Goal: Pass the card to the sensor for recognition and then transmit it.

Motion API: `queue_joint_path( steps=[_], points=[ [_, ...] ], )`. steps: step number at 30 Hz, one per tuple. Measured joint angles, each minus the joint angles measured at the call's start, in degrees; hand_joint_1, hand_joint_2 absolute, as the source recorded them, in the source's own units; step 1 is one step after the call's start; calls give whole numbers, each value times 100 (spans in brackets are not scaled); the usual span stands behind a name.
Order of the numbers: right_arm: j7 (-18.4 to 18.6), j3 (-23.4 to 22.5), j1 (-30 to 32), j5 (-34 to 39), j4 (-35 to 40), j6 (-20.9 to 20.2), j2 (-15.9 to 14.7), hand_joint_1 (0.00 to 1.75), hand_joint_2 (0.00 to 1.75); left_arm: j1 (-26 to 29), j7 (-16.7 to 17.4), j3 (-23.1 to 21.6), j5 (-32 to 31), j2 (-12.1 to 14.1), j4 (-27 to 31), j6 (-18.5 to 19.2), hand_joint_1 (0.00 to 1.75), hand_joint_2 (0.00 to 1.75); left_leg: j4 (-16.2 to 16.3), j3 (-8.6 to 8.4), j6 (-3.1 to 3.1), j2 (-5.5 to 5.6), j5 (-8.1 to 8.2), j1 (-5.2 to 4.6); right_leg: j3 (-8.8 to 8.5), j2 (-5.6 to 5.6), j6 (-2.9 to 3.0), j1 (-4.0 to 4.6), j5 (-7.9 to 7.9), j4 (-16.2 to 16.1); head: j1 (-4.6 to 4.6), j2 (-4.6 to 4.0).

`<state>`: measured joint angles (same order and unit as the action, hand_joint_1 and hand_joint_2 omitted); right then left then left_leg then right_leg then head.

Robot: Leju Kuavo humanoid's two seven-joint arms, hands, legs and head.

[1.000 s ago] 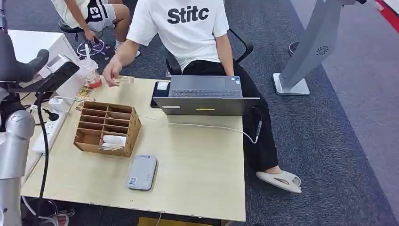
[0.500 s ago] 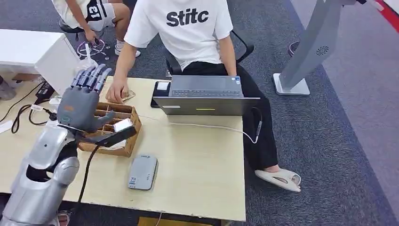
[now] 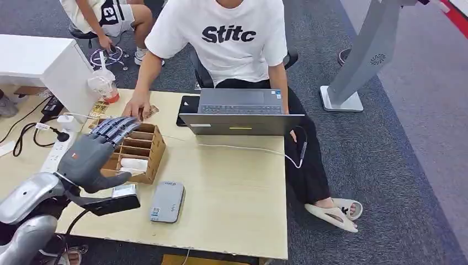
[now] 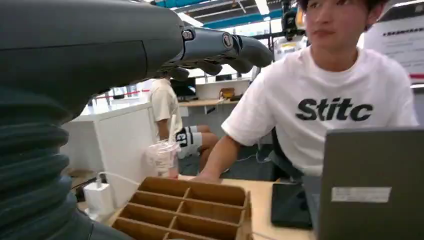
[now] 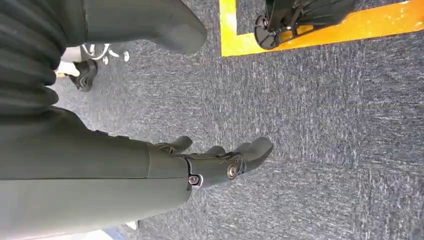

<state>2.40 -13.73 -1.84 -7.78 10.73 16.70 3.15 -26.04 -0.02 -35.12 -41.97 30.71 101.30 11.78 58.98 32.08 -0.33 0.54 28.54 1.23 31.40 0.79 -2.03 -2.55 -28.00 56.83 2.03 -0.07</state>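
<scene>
The job looks barely begun: the left robot hand [image 3: 91, 154] hangs empty with fingers spread over the box [image 3: 144, 146], no card picked, the reader [image 3: 167, 202] waiting on the table [image 3: 237, 193]

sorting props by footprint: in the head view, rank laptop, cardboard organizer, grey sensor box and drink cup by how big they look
1. laptop
2. cardboard organizer
3. grey sensor box
4. drink cup, which stands farther back, so this last place is less sure

Silver arm, dark grey hands.
Left hand [image 3: 91, 154]: matte grey palm and thick thumb, darker segmented fingers with bright metal pivot screws. Ribbed grey wrist cover, black camera block plus black cable below, polished rounded silver forearm shells. Right hand [image 5: 215, 162]: same grey shell, dark fingers, round silver screw heads at pivots.
</scene>
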Motion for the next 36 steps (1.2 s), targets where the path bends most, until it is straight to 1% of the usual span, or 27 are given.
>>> queue_joint_path(
  steps=[5,7,10,14,17,20,23,26,29,33,36],
  points=[
    [-2,-85,9,-59,0,-2,0,0,175,124,159,0,329,698,315,239,0,175,0,0,0,0,0,0,-1,0,0,0,0,0,2,0],
    [-11,-116,8,-66,0,-11,0,0,175,200,254,2,322,889,381,258,0,175,0,0,0,1,0,-1,-1,-1,0,-1,0,0,-2,0],
    [-22,-129,9,-107,0,-17,0,0,175,315,317,7,243,1055,420,226,0,175,0,0,0,1,0,-1,-1,-1,0,-1,0,-1,-2,0],
    [-22,-131,5,-168,0,-31,9,0,175,448,424,7,-110,1099,416,99,0,175,0,0,0,1,0,-1,-1,-2,0,-1,0,-2,0,0],
    [-18,-131,4,-236,2,-52,13,0,175,492,431,7,-296,1039,320,3,0,175,0,-1,0,1,0,-2,-1,-2,0,-2,0,-3,0,0],
    [-2,-131,-4,-310,2,-81,15,0,175,513,479,7,-710,884,42,-146,0,175,0,-2,0,2,0,-3,0,-1,0,-2,0,-3,0,0],
    [13,-131,-10,-363,2,-94,15,0,175,517,507,7,-1062,644,-282,-384,0,175,1,-2,0,3,0,-2,-1,-1,0,-2,1,-3,0,0],
    [46,-131,-12,-426,2,-92,15,0,175,495,514,7,-1206,403,-599,-537,0,175,1,-2,0,3,0,-4,-1,-2,-1,-4,1,-3,-2,0],
    [50,-131,-18,-476,2,-92,20,0,175,478,516,9,-1274,166,-893,-614,0,175,1,-2,0,3,0,-4,0,0,-1,-4,1,-3,-2,0],
    [50,-131,-17,-479,2,-92,20,0,175,465,516,52,-1287,15,-1114,-629,0,175,1,-2,0,3,0,-4,0,0,-1,-3,1,-4,-4,0],
    [50,-135,-18,-481,2,-109,20,0,175,458,583,74,-1387,-105,-1272,-657,0,175,1,-2,0,3,0,-3,1,-1,-1,-3,1,-3,-4,0]
  ],
)
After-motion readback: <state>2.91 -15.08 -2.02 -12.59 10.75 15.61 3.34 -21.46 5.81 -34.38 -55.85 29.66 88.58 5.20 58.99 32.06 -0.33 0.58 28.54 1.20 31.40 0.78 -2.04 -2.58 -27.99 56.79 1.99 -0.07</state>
